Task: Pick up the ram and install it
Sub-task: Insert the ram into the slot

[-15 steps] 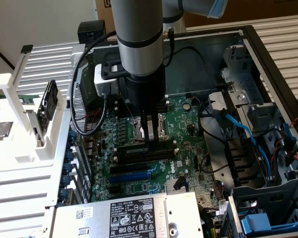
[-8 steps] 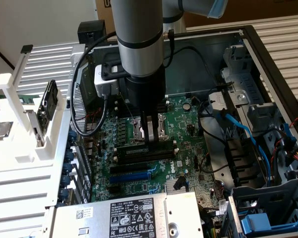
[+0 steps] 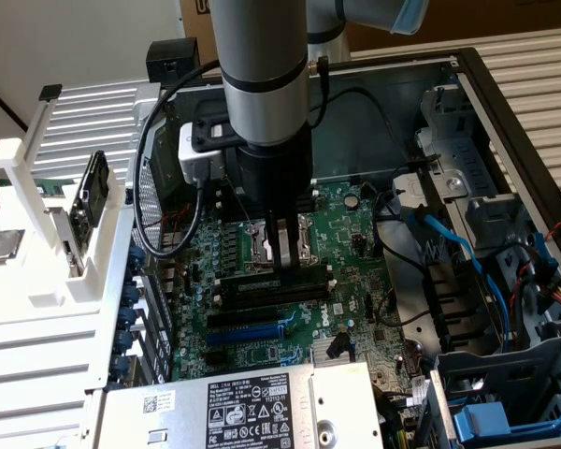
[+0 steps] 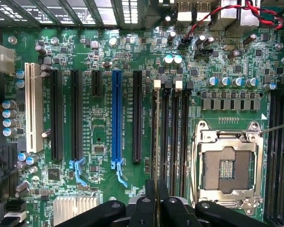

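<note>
The end effector point(image 3: 282, 262) point(image 4: 156, 198) is clenched, its fingers drawn close on the top edge of the ram point(image 3: 252, 284) point(image 4: 155, 156), which it holds near mid-length. The ram stands on edge, lined up along the bank of black memory slots point(image 3: 266, 299) point(image 4: 174, 142). In the wrist view it sits over the slot farthest from the CPU socket point(image 3: 304, 241) point(image 4: 227, 170). Whether it is pressed fully home I cannot tell. Beyond the bank, a black expansion slot and then the blue expansion slot point(image 3: 248, 332) point(image 4: 116, 118) run parallel across the green motherboard point(image 3: 346, 271) point(image 4: 99, 137). All of this lies inside an open computer case point(image 3: 505, 94), with a labelled grey power supply point(image 3: 234, 407) at its near edge and blue cables point(image 3: 449, 238) towards the exterior view's right. A white rack point(image 3: 37, 234) stands outside the case at the exterior view's left.
</note>
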Robot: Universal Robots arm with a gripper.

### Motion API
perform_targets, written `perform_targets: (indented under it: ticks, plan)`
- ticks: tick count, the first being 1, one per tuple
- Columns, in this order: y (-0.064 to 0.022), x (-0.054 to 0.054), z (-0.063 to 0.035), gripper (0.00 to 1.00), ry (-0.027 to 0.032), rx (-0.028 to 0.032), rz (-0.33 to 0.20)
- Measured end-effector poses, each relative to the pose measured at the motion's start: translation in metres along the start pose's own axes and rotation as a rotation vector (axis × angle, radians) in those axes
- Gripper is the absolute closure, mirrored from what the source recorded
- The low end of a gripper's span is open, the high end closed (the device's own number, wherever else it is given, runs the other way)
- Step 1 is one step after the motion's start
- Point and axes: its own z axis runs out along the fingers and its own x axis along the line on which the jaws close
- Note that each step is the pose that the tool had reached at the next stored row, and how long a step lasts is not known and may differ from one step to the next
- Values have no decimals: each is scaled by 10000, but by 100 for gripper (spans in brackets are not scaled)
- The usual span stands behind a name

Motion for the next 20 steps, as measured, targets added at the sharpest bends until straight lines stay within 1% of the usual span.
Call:
perform_targets:
  ticks: [15,20]
  plan:
    - [2,-9,2,87,2,-2,-41]
    - [3,-8,12,87,36,-2,-43]
